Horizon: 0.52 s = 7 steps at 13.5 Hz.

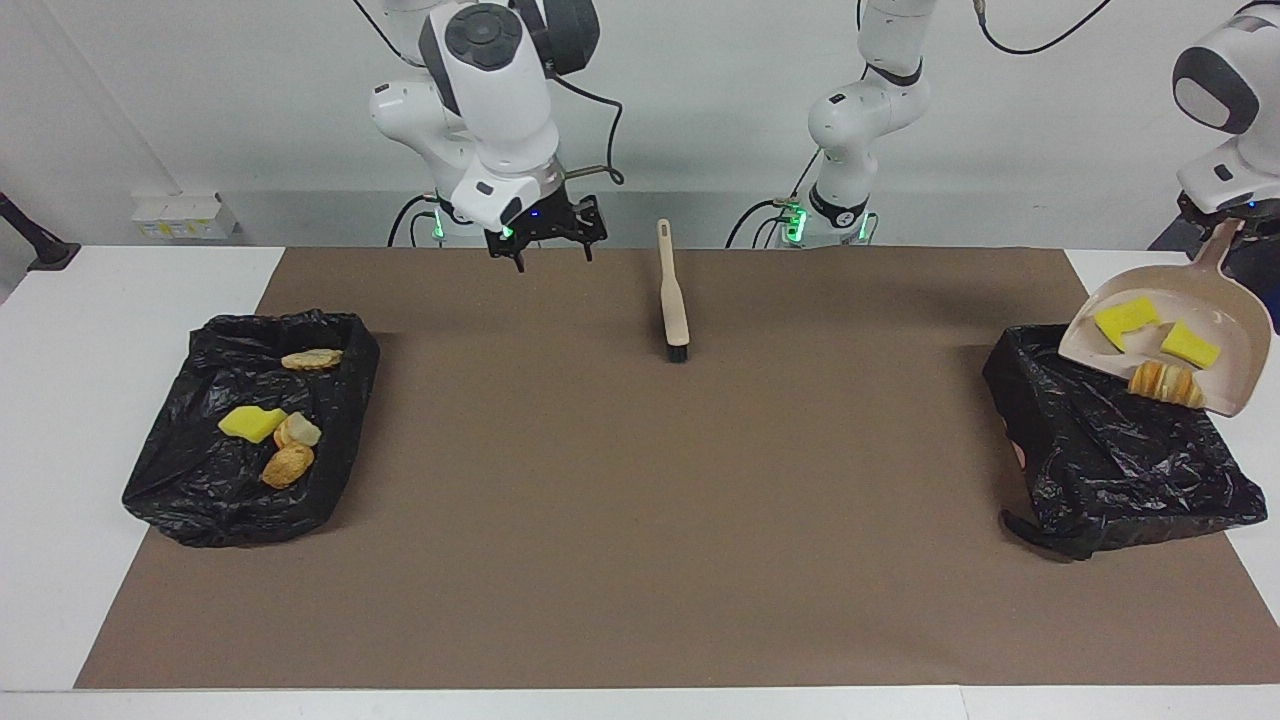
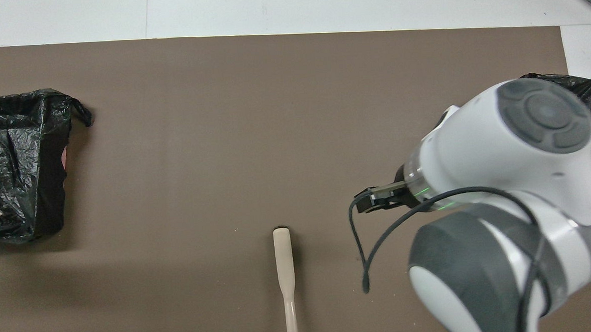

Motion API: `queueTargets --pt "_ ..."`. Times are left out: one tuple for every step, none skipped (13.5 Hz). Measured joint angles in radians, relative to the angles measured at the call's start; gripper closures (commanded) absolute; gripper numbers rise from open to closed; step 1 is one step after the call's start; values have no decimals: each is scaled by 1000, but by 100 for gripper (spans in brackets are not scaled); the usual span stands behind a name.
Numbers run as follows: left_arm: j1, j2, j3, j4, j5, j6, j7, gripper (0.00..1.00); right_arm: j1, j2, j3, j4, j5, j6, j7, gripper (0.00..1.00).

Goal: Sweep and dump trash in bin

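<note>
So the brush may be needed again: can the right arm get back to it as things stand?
Probably yes. The brush lies alone on the brown mat, and the right hand hangs open above the mat close beside it, with nothing between them.

One camera sits high across the table, facing the two arm bases and taking in the whole brown mat from a distance. The other hangs above the robots' end, looking forward and steeply down, closer in. Both share the mat, the brush and the black bin bags, turned half round.
</note>
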Motion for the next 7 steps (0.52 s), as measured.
queueTargets --pt "-15 9 -4 4 42 2 1 100 -56 -5 -1 17 -6 -7 -55 0" --pt "-34 12 -6 7 75 2 2 100 -103 -10 -2 26 -21 -12 -112 0" --pt "-55 12 -8 8 102 2 2 100 -142 -13 -3 31 -53 -15 -168 0" --pt "-74 12 -9 10 126 2 2 100 -172 -14 -3 33 -87 -16 -222 0" --pt "-91 12 -9 10 154 2 2 100 -201 -14 -3 35 -112 -19 -275 0" --pt "-105 12 -9 11 179 1 2 100 -232 -14 -2 39 -121 -29 -316 0" --pt "-117 12 -10 11 207 1 2 100 -265 -14 -2 51 -126 -43 -341 0"
